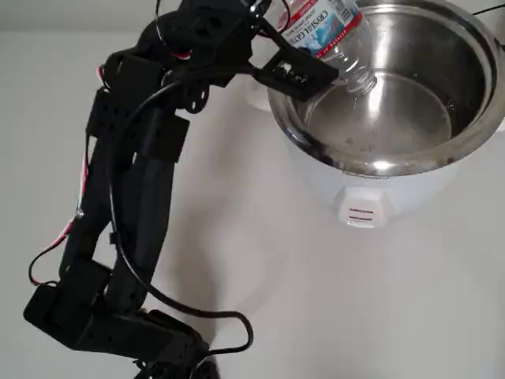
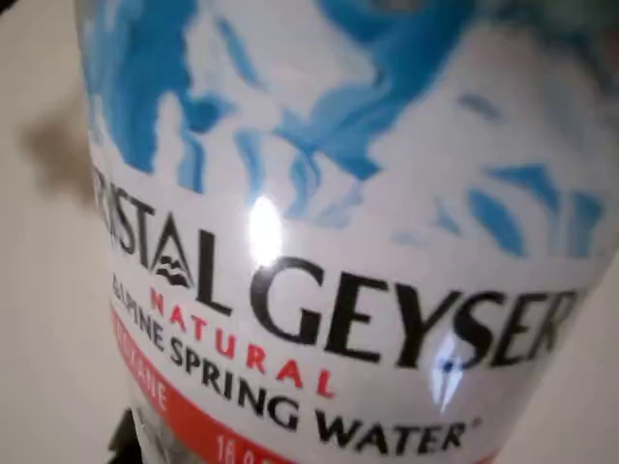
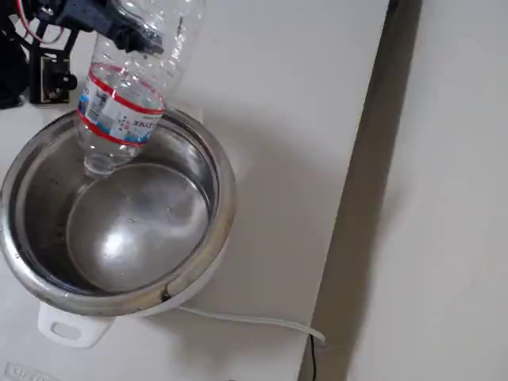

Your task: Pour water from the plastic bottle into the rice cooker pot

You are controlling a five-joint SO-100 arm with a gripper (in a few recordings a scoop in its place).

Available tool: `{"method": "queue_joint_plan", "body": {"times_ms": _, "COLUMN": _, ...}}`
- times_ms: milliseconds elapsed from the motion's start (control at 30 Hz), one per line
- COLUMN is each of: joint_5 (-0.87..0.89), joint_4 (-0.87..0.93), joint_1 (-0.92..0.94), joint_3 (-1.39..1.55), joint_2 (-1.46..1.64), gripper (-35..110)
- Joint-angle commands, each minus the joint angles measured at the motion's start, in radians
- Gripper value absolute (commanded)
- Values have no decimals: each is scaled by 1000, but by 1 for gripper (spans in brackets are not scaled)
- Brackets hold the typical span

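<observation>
Over the large shiny steel rice cooker pot (image 3: 208,181), the small clear ribbed plastic bottle (image 3: 127,99) hangs mouth-down, the black fingers (image 3: 119,32) clamped on it. A loosening grip could drop it inside.

overhead: straight down | wrist: tight on plastic bottle (image 2: 338,271) label | fixed: oblique (shares pot (image 3: 48,286))
</observation>
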Motion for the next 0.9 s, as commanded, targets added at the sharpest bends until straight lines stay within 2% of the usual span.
{"method": "queue_joint_plan", "body": {"times_ms": 0, "joint_5": -66, "joint_4": -32, "joint_1": 6, "joint_3": -74, "joint_2": 2, "gripper": 18}}
{"method": "queue_joint_plan", "body": {"times_ms": 133, "joint_5": -170, "joint_4": -37, "joint_1": 0, "joint_3": -74, "joint_2": -11, "gripper": 18}}
{"method": "queue_joint_plan", "body": {"times_ms": 267, "joint_5": -400, "joint_4": -49, "joint_1": -14, "joint_3": -74, "joint_2": -41, "gripper": 18}}
{"method": "queue_joint_plan", "body": {"times_ms": 633, "joint_5": -1258, "joint_4": -63, "joint_1": -83, "joint_3": -67, "joint_2": -46, "gripper": 18}}
{"method": "queue_joint_plan", "body": {"times_ms": 867, "joint_5": -1664, "joint_4": -58, "joint_1": -149, "joint_3": -61, "joint_2": 44, "gripper": 18}}
